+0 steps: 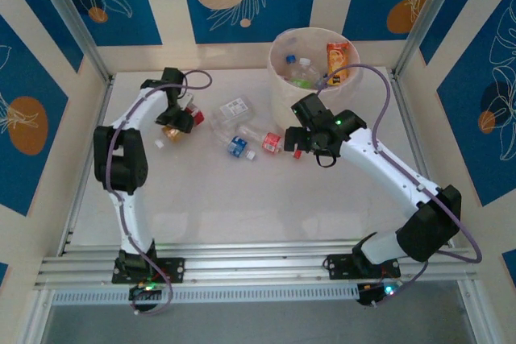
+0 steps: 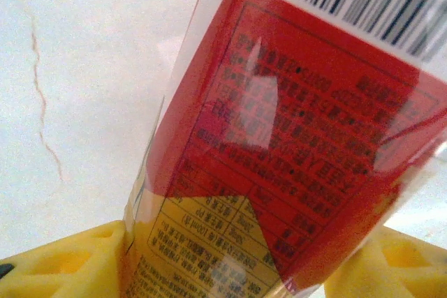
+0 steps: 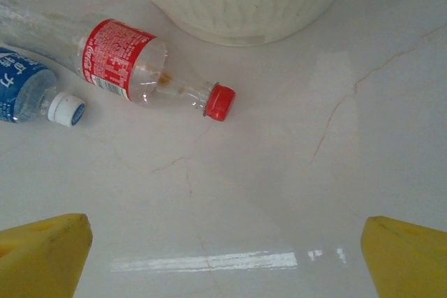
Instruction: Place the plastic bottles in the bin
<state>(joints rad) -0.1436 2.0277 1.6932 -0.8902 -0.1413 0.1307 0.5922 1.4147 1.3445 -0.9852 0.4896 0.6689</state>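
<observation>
- Top view: the bin (image 1: 276,90) already holds a few plastic bottles (image 1: 337,60). Several more lie on the table (image 1: 242,199) between the left gripper (image 1: 174,123) and the right gripper (image 1: 294,147), so the job looks partly done.
- Left wrist: a red-and-yellow-labelled bottle (image 2: 293,137) sits between the fingers (image 2: 63,263), close on both sides. They clamp it.
- Right wrist: the fingers (image 3: 42,256) are spread wide with nothing between them. A red-capped bottle (image 3: 133,64) lies ahead, with the bin wall beyond it.
</observation>
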